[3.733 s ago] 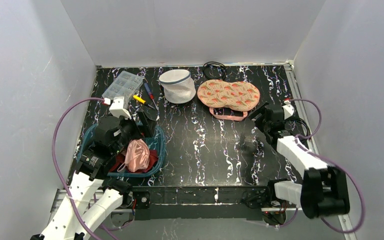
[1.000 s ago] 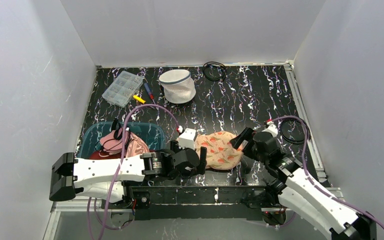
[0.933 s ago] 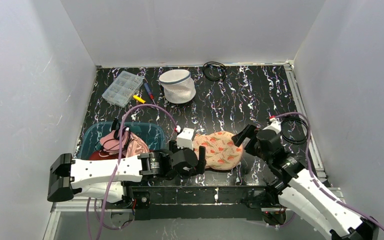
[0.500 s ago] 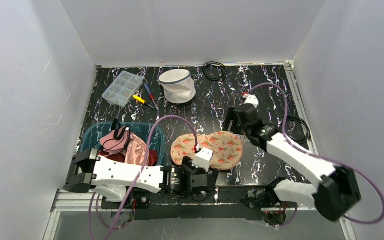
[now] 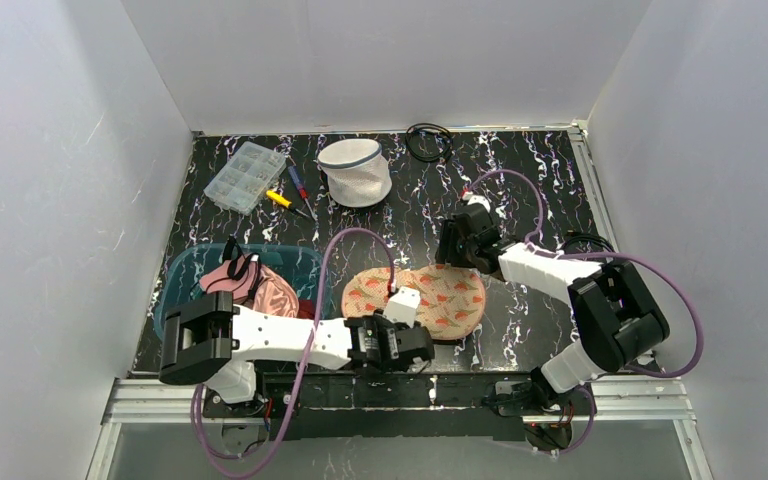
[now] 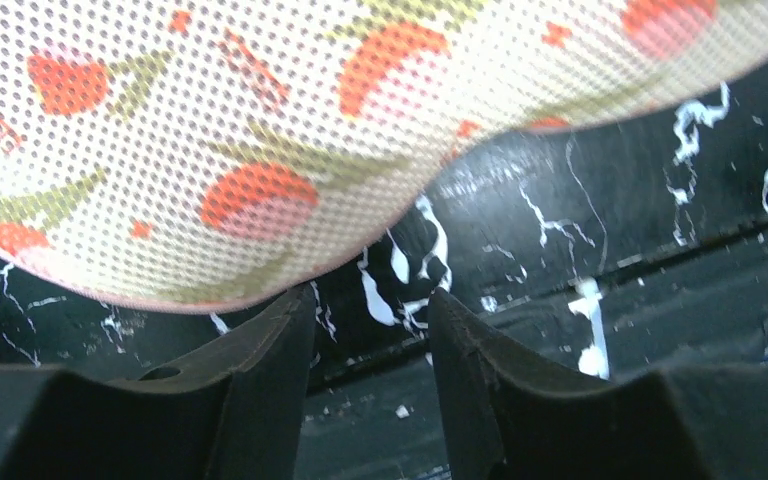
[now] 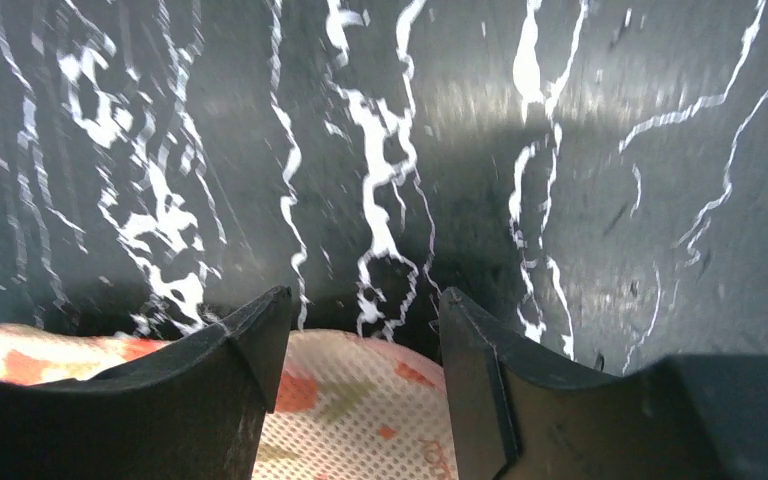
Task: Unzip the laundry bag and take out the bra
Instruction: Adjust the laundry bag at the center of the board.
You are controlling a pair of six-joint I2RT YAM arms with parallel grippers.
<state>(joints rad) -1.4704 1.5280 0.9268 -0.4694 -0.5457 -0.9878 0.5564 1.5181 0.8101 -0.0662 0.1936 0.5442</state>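
A bra-shaped cream mesh pouch (image 5: 420,295) with red fruit print and pink trim lies flat near the table's front edge. The white drum-shaped laundry bag (image 5: 355,170) with blue-grey trim stands at the back. The bra is hidden. My left gripper (image 5: 412,347) sits low at the pouch's near edge. In the left wrist view the gripper (image 6: 370,300) is open, with only table between its fingers and the pouch (image 6: 260,150) just beyond them. My right gripper (image 5: 452,250) is at the pouch's far edge. That gripper (image 7: 365,300) is open and straddles the pink-trimmed rim (image 7: 360,400).
A teal basket (image 5: 182,272) of pink and red garments stands front left. A clear compartment box (image 5: 245,177) and screwdrivers (image 5: 290,195) lie back left. Black cable coils lie at the back (image 5: 428,140) and at the right (image 5: 585,245). White walls enclose three sides.
The right arm moved a little left to the pouch's far edge. The left gripper moved down and right from above the basket. The pouch now lies spread flat. Both grippers' jaws have narrowed.
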